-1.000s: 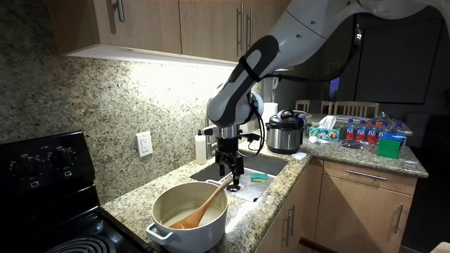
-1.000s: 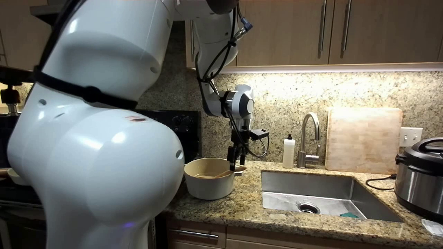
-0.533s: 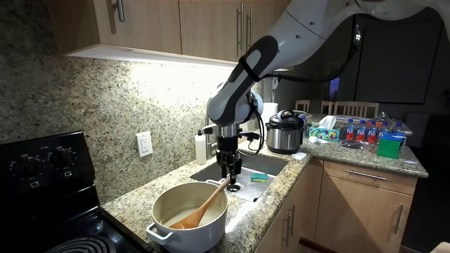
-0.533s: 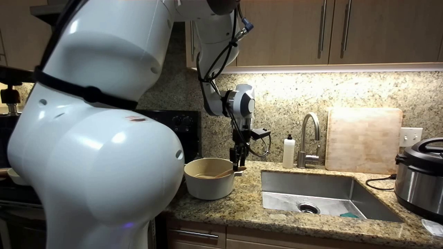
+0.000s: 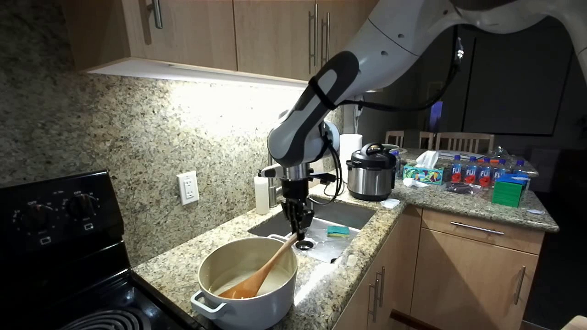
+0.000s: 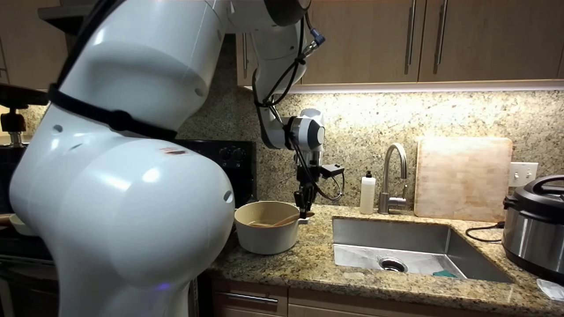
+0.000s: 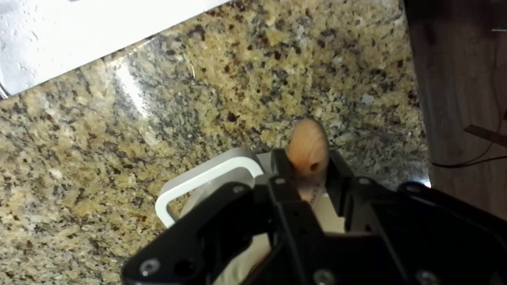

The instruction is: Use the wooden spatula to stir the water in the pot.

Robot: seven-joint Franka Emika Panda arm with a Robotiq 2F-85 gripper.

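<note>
The wooden spatula (image 5: 259, 277) leans in the cream pot (image 5: 263, 314), its wide blade low inside and its handle rising over the rim. My gripper (image 7: 309, 159) is shut on the handle near its end, with the rounded tip poking out past the fingers. In both exterior views the gripper (image 6: 304, 214) points down just beyond the pot's sink-side rim, at about the height of the rim. Pale water (image 5: 234, 276) shows faintly around the blade. Below the gripper in the wrist view lies a white pot handle (image 7: 206, 178); the blade is mostly hidden there.
Beside the pot is the sink (image 6: 396, 237) with a green sponge (image 5: 338, 231) in it. A black stove (image 5: 64, 247) adjoins the pot's far side. A soap bottle (image 6: 367, 193), a faucet (image 6: 392, 176) and a steel cooker (image 5: 370, 176) stand further along the counter.
The jaws have closed from open onto the spatula's handle. The gripper has come slightly lower, and the handle's end has shifted a little toward the pot. The pot stays in place.
</note>
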